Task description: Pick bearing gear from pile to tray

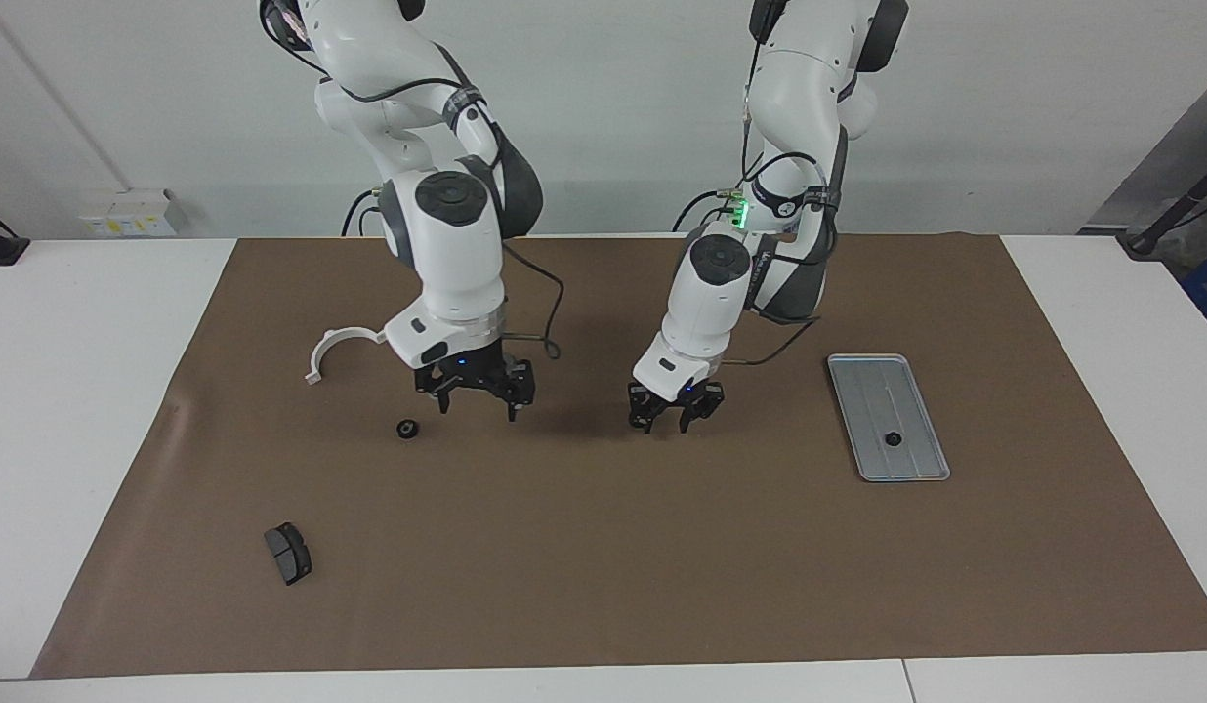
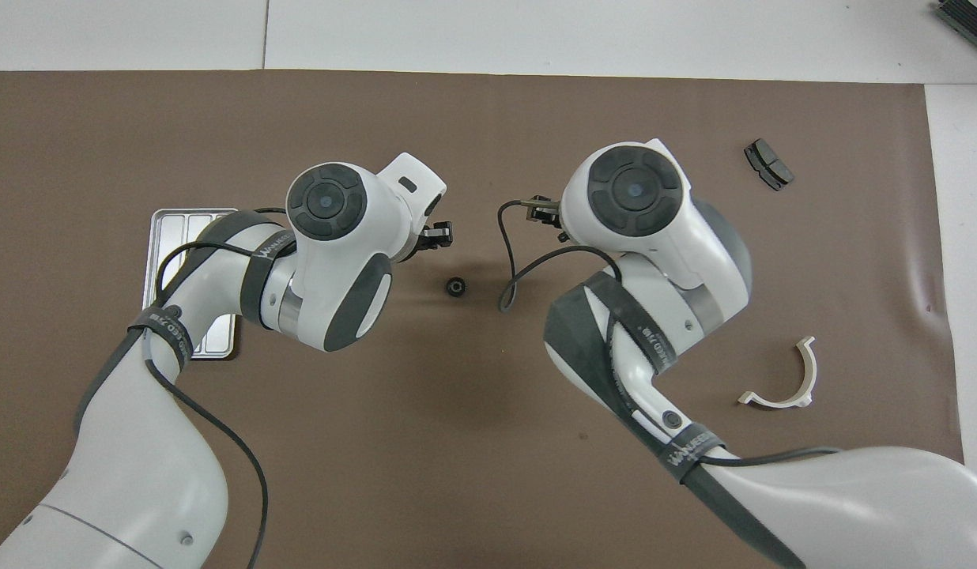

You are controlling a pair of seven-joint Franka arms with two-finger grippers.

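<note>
Black gear [image 1: 406,429] lies on the tabletop [image 1: 584,547] beside the right end effector [image 1: 478,404], fingers spread; left end effector [image 1: 670,418] spread, empty; another gear [image 1: 894,439] sits in the tray [image 1: 862,395].

Right arm: reaching in from its base, elbow bent, wrist pointing down.
Right gripper [image 1: 477,395]: hanging well above the mat, fingers spread apart, holding nothing.
Left arm: bending forward and down toward mid-table, wrist angling down.
Left gripper [image 1: 674,410]: hovering low above the mat, fingers parted, carrying nothing.
</note>
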